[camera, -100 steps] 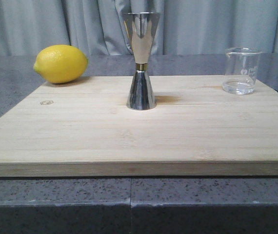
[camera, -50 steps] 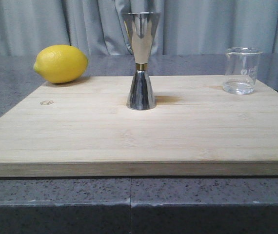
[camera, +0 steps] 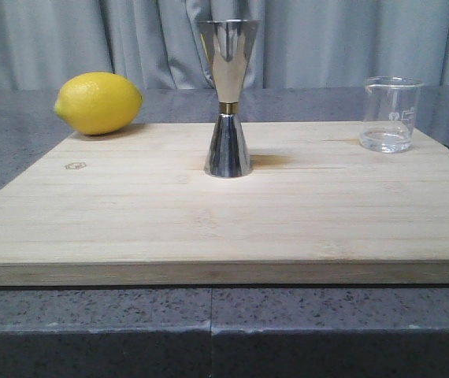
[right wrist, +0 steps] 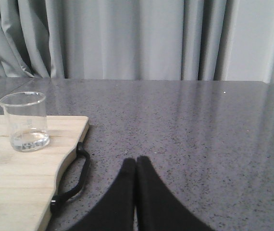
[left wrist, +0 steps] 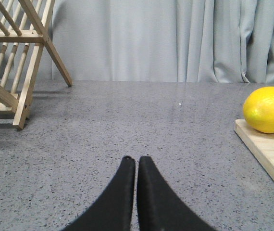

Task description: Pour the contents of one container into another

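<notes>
the left gripper (left wrist: 137, 159) has its jaws pressed together on nothing, low over the bare grey worktop (left wrist: 127, 125), off to the left of the cutting board (left wrist: 269, 154). the right gripper (right wrist: 136, 161) is the same: jaws closed and empty, over the worktop to the right of the board, beside its black handle loop (right wrist: 77, 178).

outward from there, the board lies across the middle of the worktop. a steel jigger (camera: 227, 98) stands upright at its centre, wide cup up. a small glass beaker (camera: 391, 114) stands upright at the board's far right corner, with what looks like a little clear liquid at the bottom (hard to be sure). a lemon (camera: 98, 102) sits at the far left corner. whether the jigger holds anything cannot be seen.

both vessels upright and both arms clear fits either a pour yet to come or one done and set back down. if a pour is due, the beaker is nearest the right gripper, whose jaws would need to open first.
</notes>
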